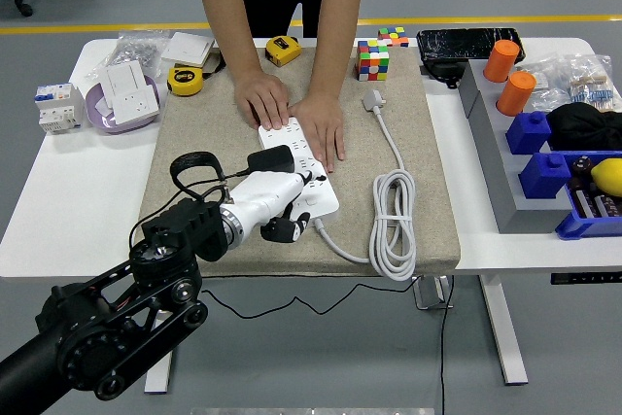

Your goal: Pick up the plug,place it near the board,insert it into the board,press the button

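- My left hand (277, 203) lies over the left edge of the white board (301, 164), reaching in from its near-left side; the white shell covers part of that edge, with dark fingers (288, 228) curled under it at the board's near edge; whether they grip anything I cannot tell.
- The black plug (270, 159) sits on the board's left edge, just beyond my hand, touching the board; its black cable (191, 168) loops out to the left of the board over the tan mat (194, 133); how deep the plug sits in a socket I cannot tell.
- A person stands at the far side of the bench (58, 201); both of the person's hands (292, 114) press flat on the far end of the board, one beside the other.
- The board's white cord (394, 221) leaves its near end and lies coiled to the right of the board, with its white plug end (373, 99) farther off, right of the person's hands.
- A coloured cube (372, 58) stands beyond the board to the right; two yellow tape measures (185, 80) lie beyond the board to the left, near the mat's far edge.
- My right arm does not show.
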`<state>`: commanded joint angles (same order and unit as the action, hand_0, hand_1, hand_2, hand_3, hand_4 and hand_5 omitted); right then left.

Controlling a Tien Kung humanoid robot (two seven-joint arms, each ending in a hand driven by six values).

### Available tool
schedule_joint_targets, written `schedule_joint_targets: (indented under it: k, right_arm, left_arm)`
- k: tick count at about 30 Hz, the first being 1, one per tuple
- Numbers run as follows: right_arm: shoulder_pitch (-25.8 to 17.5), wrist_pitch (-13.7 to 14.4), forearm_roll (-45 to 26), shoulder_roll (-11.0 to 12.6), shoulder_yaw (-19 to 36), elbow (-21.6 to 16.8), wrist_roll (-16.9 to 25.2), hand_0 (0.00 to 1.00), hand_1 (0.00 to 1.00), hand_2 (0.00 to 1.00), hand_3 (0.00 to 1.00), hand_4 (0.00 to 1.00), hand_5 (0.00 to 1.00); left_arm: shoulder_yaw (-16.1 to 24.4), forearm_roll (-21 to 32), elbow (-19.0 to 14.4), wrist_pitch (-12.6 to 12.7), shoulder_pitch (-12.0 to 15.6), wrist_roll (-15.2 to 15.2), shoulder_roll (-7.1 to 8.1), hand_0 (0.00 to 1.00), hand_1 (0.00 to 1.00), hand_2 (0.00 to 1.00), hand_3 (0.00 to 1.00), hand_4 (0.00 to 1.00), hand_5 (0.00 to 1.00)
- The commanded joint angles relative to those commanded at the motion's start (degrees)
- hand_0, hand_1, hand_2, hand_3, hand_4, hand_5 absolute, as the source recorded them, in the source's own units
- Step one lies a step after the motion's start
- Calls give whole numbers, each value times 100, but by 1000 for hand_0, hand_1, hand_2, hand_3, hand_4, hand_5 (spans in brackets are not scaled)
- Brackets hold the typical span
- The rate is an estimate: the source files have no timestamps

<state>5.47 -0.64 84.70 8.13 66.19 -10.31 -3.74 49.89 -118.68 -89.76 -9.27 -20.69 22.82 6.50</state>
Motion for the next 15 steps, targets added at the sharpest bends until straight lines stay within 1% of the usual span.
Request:
schedule_joint_targets:
  k: [2, 3, 4, 6, 7, 8, 9, 11, 13, 15]
  right_arm:
    - [-6, 2, 3, -5, 6, 0, 2, 804, 716, 694, 607, 892, 572]
    - [-17, 1, 12, -8, 12, 0, 2, 804, 716, 694, 608, 892, 573]
    - [-23, 0, 15, -10, 15, 0, 2, 804, 716, 694, 608, 892, 573]
    - [-34, 0, 29, -13, 24, 0, 0, 804, 716, 694, 608, 892, 573]
    - [-42, -1, 31, -15, 25, 0, 0, 804, 716, 694, 608, 892, 573]
    - [-48, -1, 35, -16, 26, 0, 0, 804, 716, 694, 608, 892, 573]
    - [-51, -1, 37, -17, 26, 0, 0, 804, 716, 694, 608, 892, 573]
    - [-57, -1, 27, -21, 9, 0, 4, 804, 716, 694, 608, 892, 573]
    - [-60, -1, 24, -26, 3, 0, 5, 804, 716, 694, 608, 892, 573]
    - [-67, -3, 28, -27, 0, 0, 4, 803, 716, 694, 608, 892, 573]
  left_arm:
    - [216, 352, -158, 409, 217, -392, -17, 117, 65, 174, 802, 430, 98]
    - [355, 612, -198, 659, 389, -648, -29, 501, 560, 567, 909, 841, 220]
    - [432, 873, -209, 916, 521, -909, -38, 501, 560, 567, 909, 841, 220]
    - [521, 1320, -234, 1208, 748, -1355, -55, 501, 560, 567, 909, 841, 220]
    - [554, 1581, -251, 1260, 874, -1616, -65, 501, 560, 567, 909, 841, 220]
    - [581, 1841, -268, 1250, 979, -1871, -74, 501, 560, 567, 909, 841, 220]
    - [603, 2065, -281, 1216, 1059, -2080, -83, 998, 998, 998, 998, 998, 394]
    - [672, 2549, -301, 1124, 1257, -2498, -110, 998, 998, 998, 998, 998, 394]
    - [734, 3033, -300, 1120, 1381, -2710, -119, 998, 998, 998, 998, 998, 394]
    - [818, 3517, -267, 1162, 1510, -2817, -113, 998, 998, 998, 998, 998, 403]
